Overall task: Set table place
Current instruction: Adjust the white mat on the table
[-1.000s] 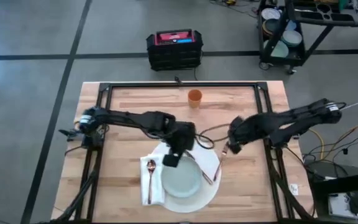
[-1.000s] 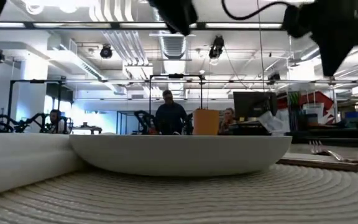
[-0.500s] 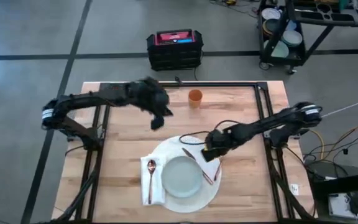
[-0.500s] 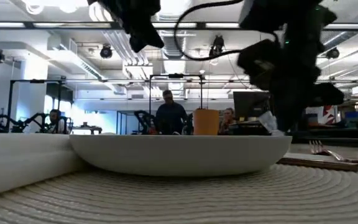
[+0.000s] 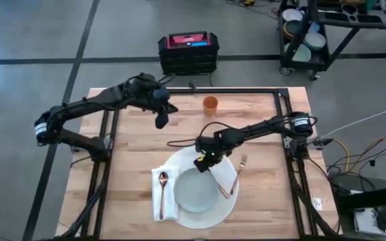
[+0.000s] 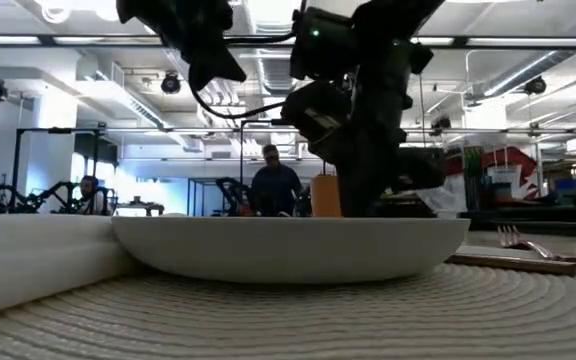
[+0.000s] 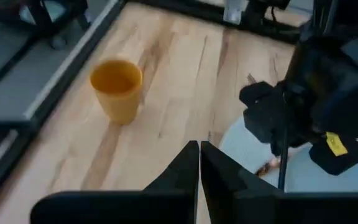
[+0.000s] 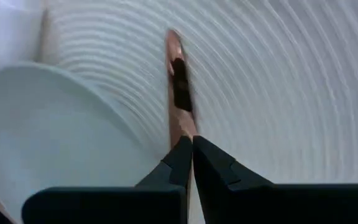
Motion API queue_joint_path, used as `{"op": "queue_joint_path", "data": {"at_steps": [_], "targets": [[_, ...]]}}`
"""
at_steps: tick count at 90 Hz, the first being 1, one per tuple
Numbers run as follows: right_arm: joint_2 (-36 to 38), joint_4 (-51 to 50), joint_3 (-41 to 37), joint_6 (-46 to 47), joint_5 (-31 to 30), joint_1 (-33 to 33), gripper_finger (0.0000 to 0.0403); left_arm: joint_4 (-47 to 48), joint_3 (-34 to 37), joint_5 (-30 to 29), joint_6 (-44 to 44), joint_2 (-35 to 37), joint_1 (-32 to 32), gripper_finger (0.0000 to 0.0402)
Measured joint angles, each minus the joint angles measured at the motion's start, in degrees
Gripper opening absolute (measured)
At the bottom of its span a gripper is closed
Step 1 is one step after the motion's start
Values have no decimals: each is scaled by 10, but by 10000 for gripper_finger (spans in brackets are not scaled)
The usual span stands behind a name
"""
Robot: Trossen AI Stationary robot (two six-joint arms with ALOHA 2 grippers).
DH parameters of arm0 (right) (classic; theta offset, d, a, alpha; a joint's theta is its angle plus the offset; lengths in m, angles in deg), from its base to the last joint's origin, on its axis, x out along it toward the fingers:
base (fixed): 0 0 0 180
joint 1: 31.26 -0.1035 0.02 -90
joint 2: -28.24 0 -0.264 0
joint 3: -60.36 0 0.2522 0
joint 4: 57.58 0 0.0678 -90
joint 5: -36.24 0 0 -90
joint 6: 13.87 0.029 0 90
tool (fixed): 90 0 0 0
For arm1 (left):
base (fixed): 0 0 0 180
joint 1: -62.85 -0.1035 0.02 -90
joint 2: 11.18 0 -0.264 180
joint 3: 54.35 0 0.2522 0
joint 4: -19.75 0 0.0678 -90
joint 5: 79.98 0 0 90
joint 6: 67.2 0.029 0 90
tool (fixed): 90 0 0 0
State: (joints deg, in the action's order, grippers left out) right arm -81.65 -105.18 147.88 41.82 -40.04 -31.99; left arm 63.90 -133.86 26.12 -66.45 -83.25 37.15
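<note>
Right gripper [image 5: 205,161], fingers pressed together, has slid over the ribbed white mat [image 5: 228,169].

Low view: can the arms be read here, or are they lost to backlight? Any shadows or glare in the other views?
Low view: backlit, both arms are black silhouettes against bright ceiling lamps, while the plate is evenly lit. Right wrist view: a dark patch, likely the shadow of the right end effector, lies on the copper knife. High view: flat light, no glare on the table.

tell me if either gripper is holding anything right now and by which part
Nothing is held. The right gripper is shut just above the knife on the white mat; the left gripper is shut and empty above the table.
</note>
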Motion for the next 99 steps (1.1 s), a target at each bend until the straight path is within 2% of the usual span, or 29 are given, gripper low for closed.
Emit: {"op": "queue_joint_path", "data": {"at_steps": [28,50,68,83,99], "targets": [[0,-30,-2,-72,15,38,0,1,6,-2,0,0,0,0],[-13,-30,-22,-72,13,44,0,1,6,-7,2,0,-2,0],[-41,-20,-27,-80,42,45,0,0,6,-46,2,0,-3,0],[-48,27,-29,-2,39,63,0,0,6,-52,2,1,-3,0],[-45,57,-30,64,-7,106,0,1,6,-52,2,1,-3,0]]}}
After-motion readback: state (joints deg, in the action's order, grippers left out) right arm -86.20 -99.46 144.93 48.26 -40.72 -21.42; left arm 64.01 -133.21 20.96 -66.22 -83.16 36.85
